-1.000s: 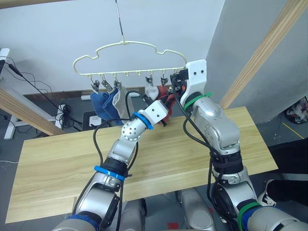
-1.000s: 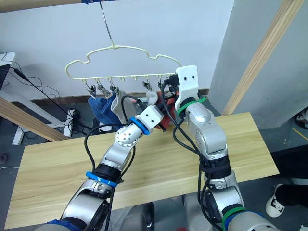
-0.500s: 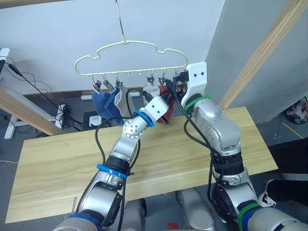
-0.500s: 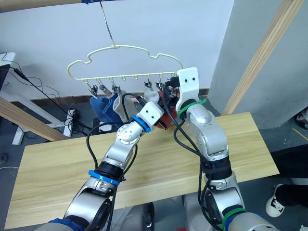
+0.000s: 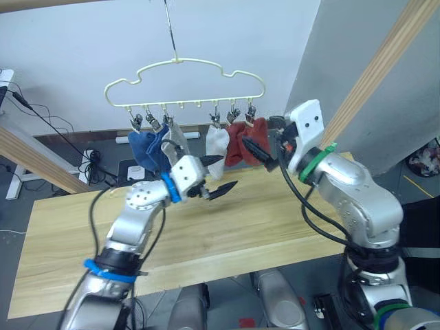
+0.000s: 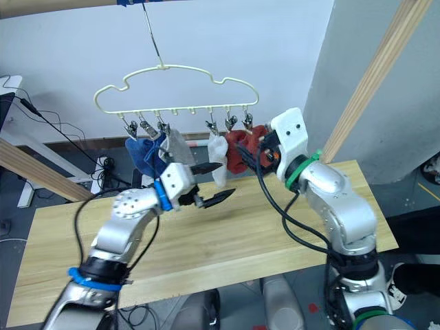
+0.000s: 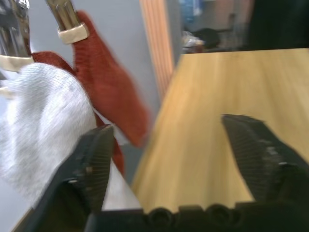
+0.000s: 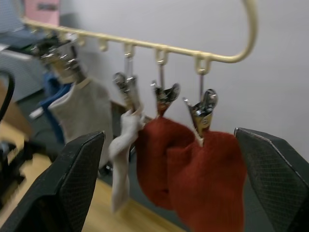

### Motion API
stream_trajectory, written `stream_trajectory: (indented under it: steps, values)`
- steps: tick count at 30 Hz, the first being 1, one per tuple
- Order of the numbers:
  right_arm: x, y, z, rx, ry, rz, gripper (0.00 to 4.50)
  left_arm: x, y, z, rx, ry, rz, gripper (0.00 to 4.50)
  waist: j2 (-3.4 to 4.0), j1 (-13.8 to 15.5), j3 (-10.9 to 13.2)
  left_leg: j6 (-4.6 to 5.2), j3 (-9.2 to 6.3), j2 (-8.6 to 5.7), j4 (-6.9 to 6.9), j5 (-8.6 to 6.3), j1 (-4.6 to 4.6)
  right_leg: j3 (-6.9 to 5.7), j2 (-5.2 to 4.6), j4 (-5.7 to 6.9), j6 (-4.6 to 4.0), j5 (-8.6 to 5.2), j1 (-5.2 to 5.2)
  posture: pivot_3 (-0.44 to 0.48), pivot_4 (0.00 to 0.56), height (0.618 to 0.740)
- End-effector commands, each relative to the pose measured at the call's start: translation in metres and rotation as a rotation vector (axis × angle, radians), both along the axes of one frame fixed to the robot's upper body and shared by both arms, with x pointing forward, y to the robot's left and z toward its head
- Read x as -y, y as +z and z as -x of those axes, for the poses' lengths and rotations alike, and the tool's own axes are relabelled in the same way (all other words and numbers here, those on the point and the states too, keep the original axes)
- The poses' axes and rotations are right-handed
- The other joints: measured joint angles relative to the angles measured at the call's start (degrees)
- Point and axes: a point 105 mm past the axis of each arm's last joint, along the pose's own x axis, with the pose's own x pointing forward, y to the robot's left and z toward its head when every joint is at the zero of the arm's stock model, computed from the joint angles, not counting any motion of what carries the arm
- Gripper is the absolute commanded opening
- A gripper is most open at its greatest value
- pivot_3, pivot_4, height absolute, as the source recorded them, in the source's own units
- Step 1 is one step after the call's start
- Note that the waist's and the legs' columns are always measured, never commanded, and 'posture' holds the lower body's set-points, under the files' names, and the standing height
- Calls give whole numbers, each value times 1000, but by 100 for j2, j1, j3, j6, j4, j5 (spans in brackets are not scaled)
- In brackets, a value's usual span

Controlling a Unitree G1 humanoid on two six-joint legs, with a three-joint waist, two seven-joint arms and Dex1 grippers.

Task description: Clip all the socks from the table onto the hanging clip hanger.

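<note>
The pale yellow-green clip hanger (image 5: 182,69) hangs by its hook above the table's (image 5: 289,220) far edge. Several socks hang from its clips: blue ones (image 5: 144,152) and a grey one (image 5: 177,136) on the left, a light grey one (image 5: 217,143) in the middle, and two rust-red ones (image 5: 238,146) (image 8: 212,169) on the right. My left gripper (image 5: 216,174) is open in the air below the light grey sock, holding nothing. My right gripper (image 5: 260,153) is open just right of the red socks, also holding nothing.
Slanted wooden poles of the frame rise at the right (image 5: 375,75) and cross at the left (image 5: 34,161). Cables and a power strip (image 5: 89,161) lie on the floor behind the table's left end.
Both grippers went from shut to open and drew back from the hanger, the left arm swinging down and left, the right moving right. The second red sock now hangs free from the rightmost clip.
</note>
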Motion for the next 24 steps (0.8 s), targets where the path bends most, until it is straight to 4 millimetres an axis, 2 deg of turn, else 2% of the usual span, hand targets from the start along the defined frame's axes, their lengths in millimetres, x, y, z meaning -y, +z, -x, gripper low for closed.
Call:
stream_trajectory:
  steps: [1, 7, 10, 13, 15, 18, 24]
  values:
    - [6, 11, 20, 72, 125, 89, 4500, -35, 28, 10, 29, 62, -18, 4474, 0, -3, 1, 0, 2, 0, 0, 0, 0, 0, 0, -1, 0, 0, -1, -215, 291, 733]
    - [41, 17, 22, 90, 142, 221, 4500, -109, 58, 7, 26, 309, -45, 4474, -2, 87, 1, 1, 4, 1, -2, 0, 2, -2, 2, -5, 1, -1, 1, -177, 274, 733]
    - [58, 21, 22, 104, 138, 282, 4500, -145, 64, 11, -41, 424, -98, 4474, -2, 148, 1, 1, 7, 2, -3, 0, 2, -2, 2, -6, 1, -1, -1, -162, 261, 733]
    - [75, 21, 23, 98, 126, 330, 4500, -169, 63, 14, -78, 505, -174, 4474, -2, 208, 0, 1, 6, 1, -6, 0, 0, -3, 1, -6, 0, -1, -2, -153, 253, 733]
    - [84, 20, 23, 90, 114, 351, 4500, -180, 58, 18, -105, 525, -207, 4474, -2, 256, 0, 1, 7, 0, -6, 0, -1, -2, 0, -11, 0, -1, -2, -151, 251, 733]
    - [93, 21, 22, 93, 95, 367, 4500, -193, 56, 18, -128, 565, -164, 4474, -2, 316, 0, 0, 10, 1, -6, 0, -1, -2, -1, -11, 0, -1, -3, -155, 245, 733]
    - [91, 21, 21, 106, 103, 363, 4500, -194, 52, 19, -133, 567, -97, 4474, -3, 335, 0, 0, 10, 2, -3, 0, -2, -4, -2, -9, -1, 0, -3, -147, 242, 733]
